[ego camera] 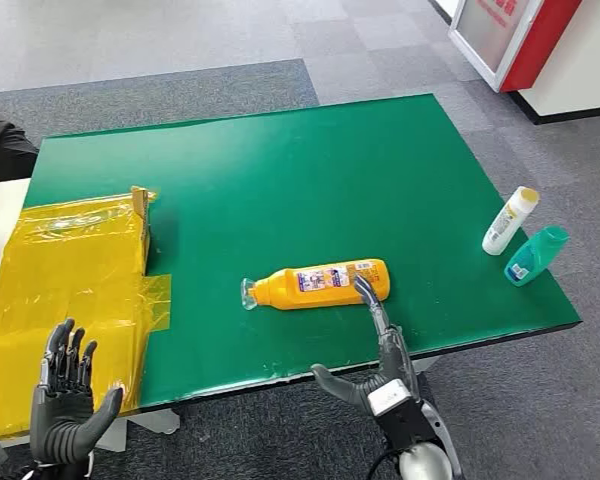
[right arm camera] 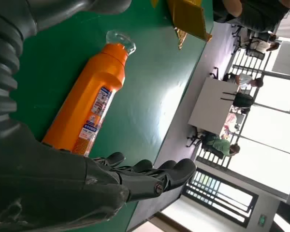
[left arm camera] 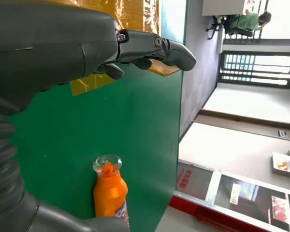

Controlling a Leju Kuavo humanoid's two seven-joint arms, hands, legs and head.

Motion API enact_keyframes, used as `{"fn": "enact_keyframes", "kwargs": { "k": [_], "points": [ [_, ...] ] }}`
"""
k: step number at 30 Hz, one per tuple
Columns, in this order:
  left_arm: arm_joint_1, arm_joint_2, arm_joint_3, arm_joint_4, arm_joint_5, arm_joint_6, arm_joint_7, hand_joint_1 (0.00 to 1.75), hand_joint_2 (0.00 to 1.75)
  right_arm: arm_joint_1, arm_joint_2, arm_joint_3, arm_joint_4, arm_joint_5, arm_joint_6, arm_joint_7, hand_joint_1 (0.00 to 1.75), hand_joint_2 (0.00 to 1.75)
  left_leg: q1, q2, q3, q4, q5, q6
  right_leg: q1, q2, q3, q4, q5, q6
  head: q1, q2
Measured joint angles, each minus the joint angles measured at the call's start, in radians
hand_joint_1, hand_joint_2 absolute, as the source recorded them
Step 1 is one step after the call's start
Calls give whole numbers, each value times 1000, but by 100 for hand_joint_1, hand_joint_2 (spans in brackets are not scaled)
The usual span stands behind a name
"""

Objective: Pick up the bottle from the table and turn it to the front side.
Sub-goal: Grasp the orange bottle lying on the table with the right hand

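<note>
- Head view first: the orange bottle (ego camera: 323, 284) lies on its side a bit below the centre of the frame, on the green table (ego camera: 282, 170), clear cap pointing toward the left edge of the picture, label facing up-ish.
- The right hand (ego camera: 384, 370) comes up from the bottom of the frame, fingers spread with nothing in them. One fingertip reaches the bottle's base end (touching or just shy of it, honestly can't tell from here).
- The right wrist view backs that up: bottle lying flat on the green, fingers stretched out alongside it rather than wrapped around it.
- The left hand (ego camera: 67, 395) sits at the lower left of the head view, also spread wide and holding nothing, over the yellow taped box (ego camera: 70, 270). It's well apart from the bottle.
- Over at the right of the frame there's a white bottle (ego camera: 510, 220) and a teal bottle (ego camera: 536, 255) standing near the table edge, not part of this job.
- Progress, my read: basically at the start. Reach is nearly there, but no grip yet, no lift, no turning. All the actual work is left.
</note>
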Motion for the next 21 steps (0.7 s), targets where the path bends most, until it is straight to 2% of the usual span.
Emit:
{"fn": "enact_keyframes", "kwargs": {
  "k": [5, 10, 16, 21],
  "points": [
    [0, 0, 1, 0, 1, 0, -3, 0, 175, 1, 0, 0, -5, 8, -5, 2, 0, 175, 0, 0, 0, 0, 0, 0, 0, 0, 0, 0, 0, 0, 0, 0],
    [0, 0, 2, 0, 2, -3, -6, 0, 175, 0, 0, 0, -14, 104, -51, 55, 0, 175, 0, 0, 0, 0, 0, 0, 0, 0, 0, 0, 0, 0, 0, 0],
    [0, 0, 6, 2, 0, -20, -8, 0, 175, -49, -11, 2, -22, 293, -36, 249, 0, 175, 0, 0, 0, 0, 0, 0, 0, 0, 0, 0, 0, 0, 0, 0],
    [-2, 0, 10, 23, -15, -25, 10, 0, 175, -135, -67, 5, -2, 369, 20, 357, 0, 175, 0, 0, 0, 0, 1, 1, 0, 0, 0, 0, 1, 1, 0, 0]
  ]
}}
